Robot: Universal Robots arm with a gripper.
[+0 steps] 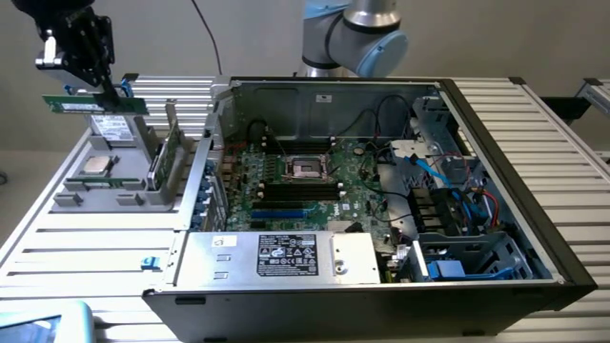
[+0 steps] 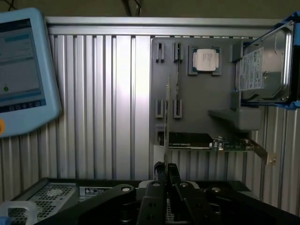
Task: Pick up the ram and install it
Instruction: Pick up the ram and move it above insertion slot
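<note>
claw [image 1: 108, 95]: clamped on ram [image 1: 84, 105] | position: above parts tray [image 1: 71, 201]

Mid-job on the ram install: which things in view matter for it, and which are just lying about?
For the job:
- the ram, gripped in the hand
- the black memory slots in the open computer case

Lying about:
- processor chip, hard drive and expansion card, all in the grey holder
- blue-framed screen

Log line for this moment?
hand: shut on long thin green ram stick | place: above grey plastic parts holder | install: not done
</note>
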